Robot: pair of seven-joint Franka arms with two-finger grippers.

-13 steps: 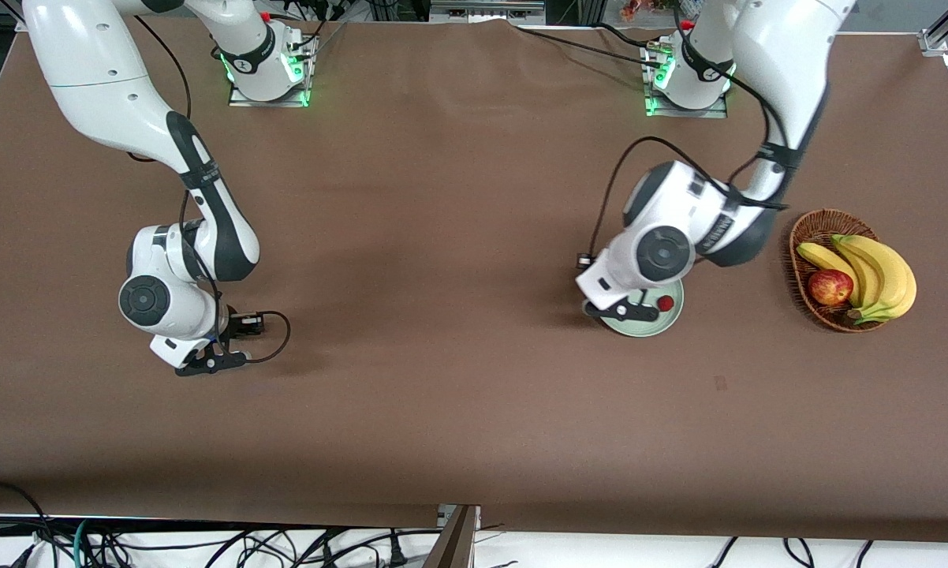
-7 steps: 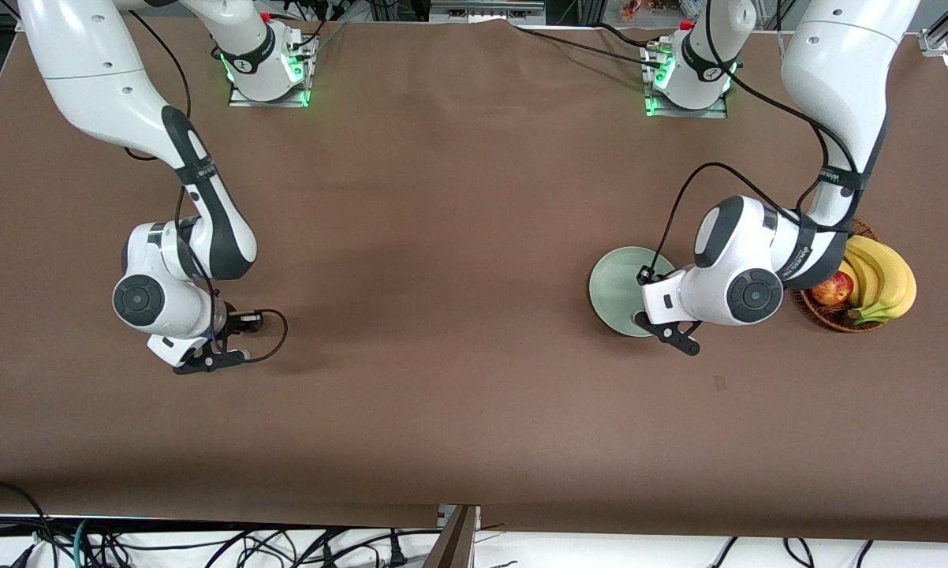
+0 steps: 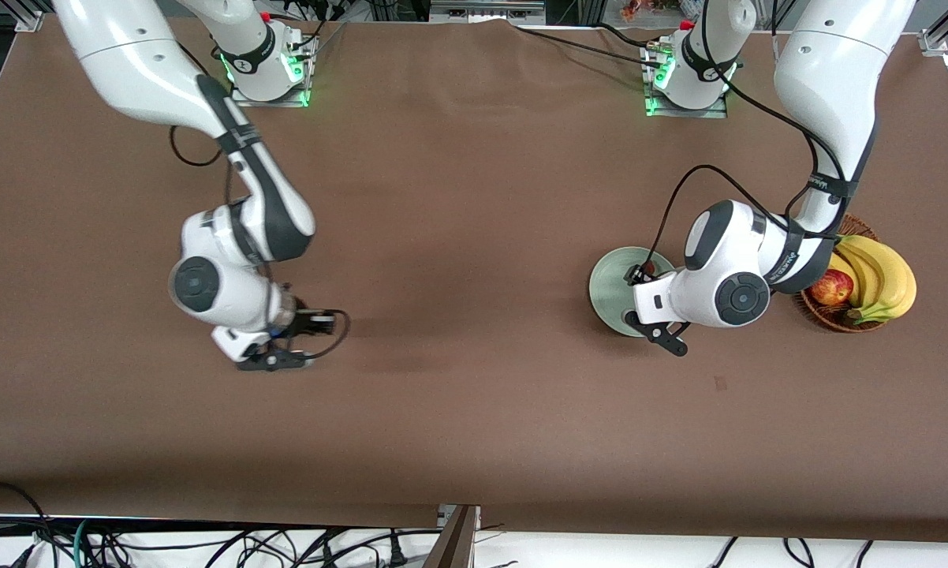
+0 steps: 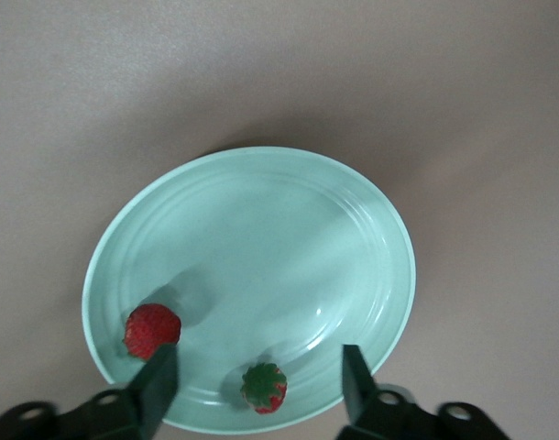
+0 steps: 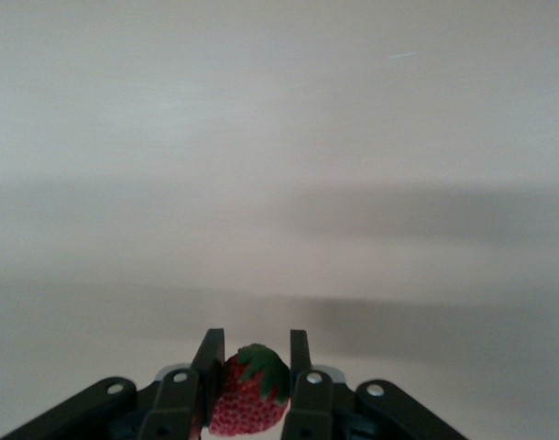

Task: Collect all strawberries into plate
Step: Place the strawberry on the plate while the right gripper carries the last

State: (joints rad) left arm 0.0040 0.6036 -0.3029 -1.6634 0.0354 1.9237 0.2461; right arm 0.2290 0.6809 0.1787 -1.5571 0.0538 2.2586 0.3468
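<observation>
Currently a strawberry (image 5: 249, 391) is clamped between the fingers of the right pincer (image 5: 252, 367), which is carried above bare counter (image 3: 458, 237) toward the plate, still well apart from it. Two more strawberries are seen lying in the plate: one (image 4: 152, 330) just beside a finger of the left pincer (image 4: 257, 380), the other (image 4: 264, 386) between its spread fingers, cap up, near the rim. The left pincer is held apart and empty over the plate's edge, its tips well above the dish.

The step in hand is judged to be the carrying of the last berry, two of three being already delivered. For the next move, a long traverse toward the left arm's end of the counter is called for, with the grip kept firm on the small soft fruit. Room over the plate must be made by the left arm, since a clash is otherwise risked. A basket (image 3: 817, 304) with bananas (image 3: 884, 272) and an apple (image 3: 829, 288) is left untouched beside that arm.
</observation>
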